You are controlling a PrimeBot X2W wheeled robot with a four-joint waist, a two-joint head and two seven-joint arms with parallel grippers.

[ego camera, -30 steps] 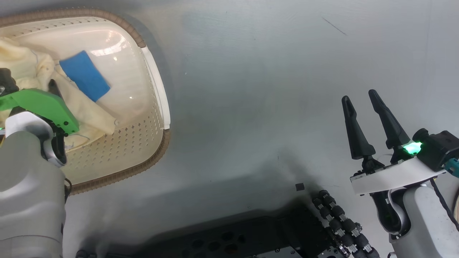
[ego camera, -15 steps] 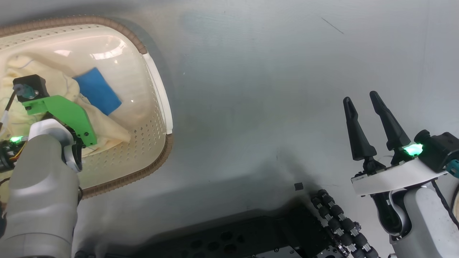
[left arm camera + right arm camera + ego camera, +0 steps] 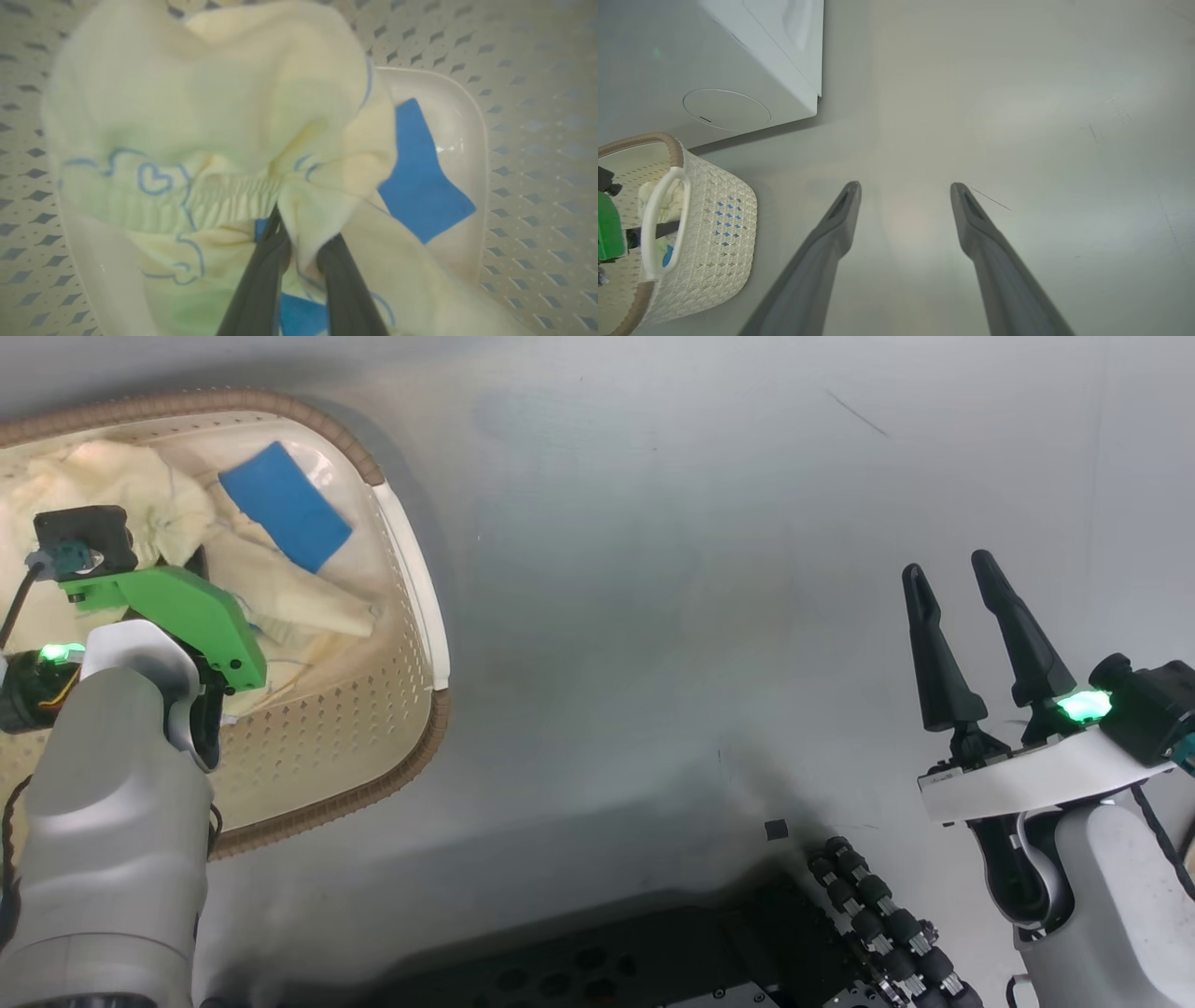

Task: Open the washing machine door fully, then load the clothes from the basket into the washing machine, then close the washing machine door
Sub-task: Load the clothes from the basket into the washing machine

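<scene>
The cream basket (image 3: 411, 644) with its brown rim stands on the floor at the upper left of the head view. Inside lie the pale yellow clothes (image 3: 140, 495) and the blue cloth piece (image 3: 285, 518). My left gripper (image 3: 301, 233) reaches down into the basket and is shut on a bunched fold of a yellow garment (image 3: 224, 116) with blue line prints. In the head view its green mount (image 3: 177, 611) hides the fingers. My right gripper (image 3: 962, 583) hangs open over bare floor, far right of the basket. A lower corner of the white washing machine (image 3: 752, 70) shows; its door is out of view.
Grey floor (image 3: 653, 569) stretches between the basket and my right arm. My dark base (image 3: 653, 961) with its roller wheel (image 3: 878, 915) lies along the bottom edge. In the right wrist view the basket (image 3: 714, 233) stands just in front of the washer's round cover (image 3: 726, 109).
My left arm has moved over the basket and the yellow garment has bunched and risen with it. The blue cloth has slid toward the basket's far side. The right gripper has barely moved.
</scene>
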